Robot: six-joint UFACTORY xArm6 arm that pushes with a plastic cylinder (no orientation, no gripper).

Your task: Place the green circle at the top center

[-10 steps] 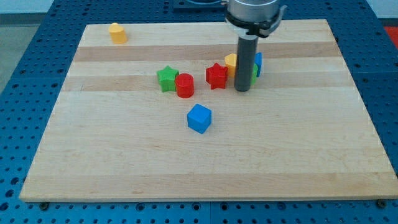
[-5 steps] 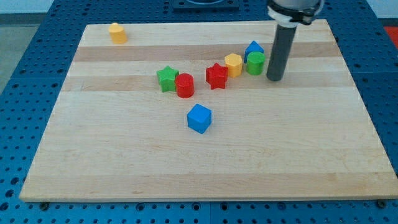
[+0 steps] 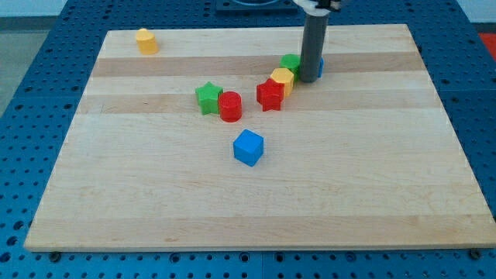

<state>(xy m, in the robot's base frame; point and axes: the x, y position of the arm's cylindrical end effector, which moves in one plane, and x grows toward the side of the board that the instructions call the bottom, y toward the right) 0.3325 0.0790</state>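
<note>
The green circle (image 3: 291, 62) sits near the top middle of the wooden board (image 3: 256, 186), mostly in view beside my rod. My tip (image 3: 308, 79) rests just to the right of it, touching or nearly touching. A blue block (image 3: 319, 67) peeks out behind the rod on its right. A yellow block (image 3: 282, 78) lies just below-left of the green circle, against a red star (image 3: 270, 94).
A green star (image 3: 208, 98) and a red cylinder (image 3: 230, 106) sit together left of centre. A blue cube (image 3: 249, 147) lies at the middle. A yellow block (image 3: 146, 40) stands at the top left corner.
My tip has moved left and up from the right of the cluster. The green circle has shifted left and up; the yellow block has been nudged down-left towards the red star.
</note>
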